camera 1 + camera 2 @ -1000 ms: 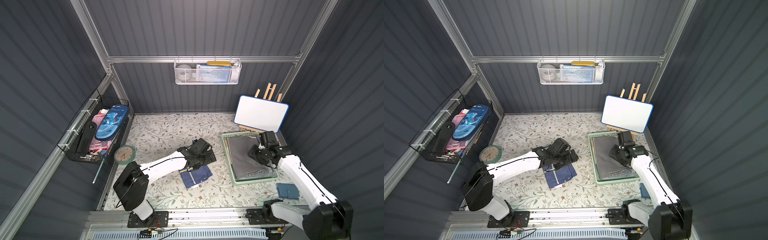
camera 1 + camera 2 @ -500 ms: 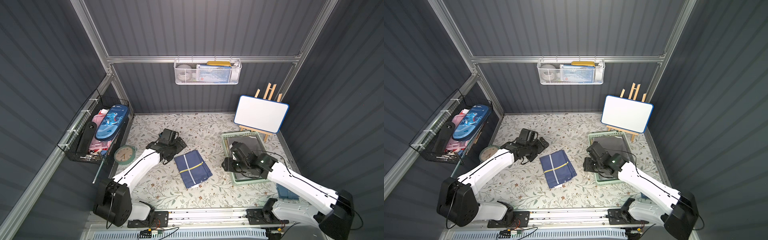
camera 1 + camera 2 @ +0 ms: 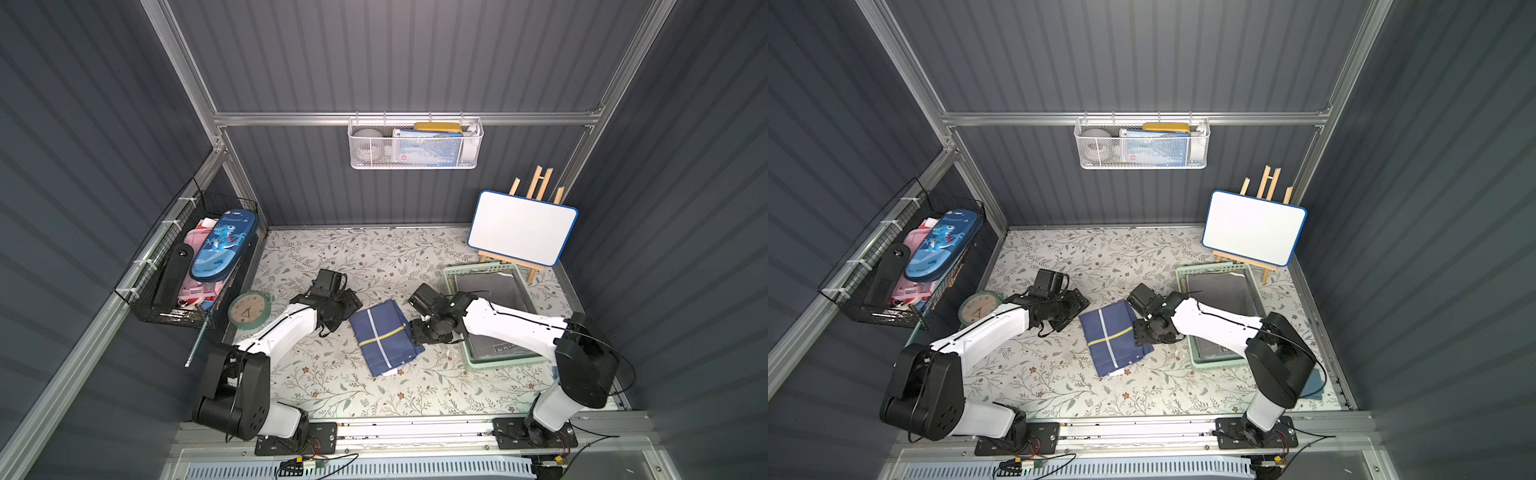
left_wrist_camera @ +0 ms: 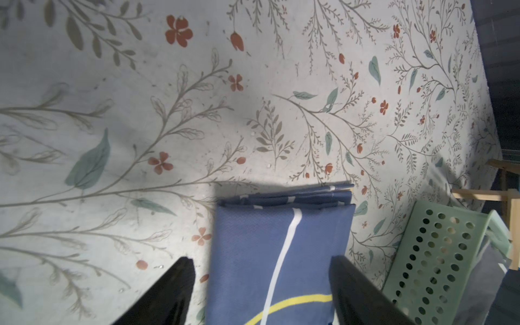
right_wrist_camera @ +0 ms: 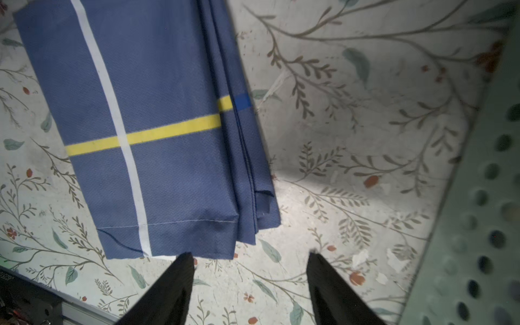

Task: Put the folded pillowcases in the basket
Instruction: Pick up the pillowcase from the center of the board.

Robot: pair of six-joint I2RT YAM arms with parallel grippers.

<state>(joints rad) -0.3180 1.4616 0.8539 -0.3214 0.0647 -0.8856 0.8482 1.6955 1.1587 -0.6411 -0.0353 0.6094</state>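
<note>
blue pencil case point(image 3: 218, 249) marked "Dinosaur", white letters on grey cloth point(image 3: 490, 286) in the basket point(image 3: 503, 362), too small to read

We see a robot lab test booth. Grey ribbed wall panels point(image 3: 395, 62) in an aluminium frame point(image 3: 291, 118) enclose a flower-patterned tabletop point(image 3: 374, 257), and the left arm point(image 3: 286, 328) and right arm point(image 3: 511, 324) are bolted to a rail point(image 3: 415, 430) along its front edge.

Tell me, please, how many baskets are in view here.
3: a white mesh basket hung on the back rail, a black wire basket on the side wall, and a pale mint-green perforated plastic basket on the table.
</note>
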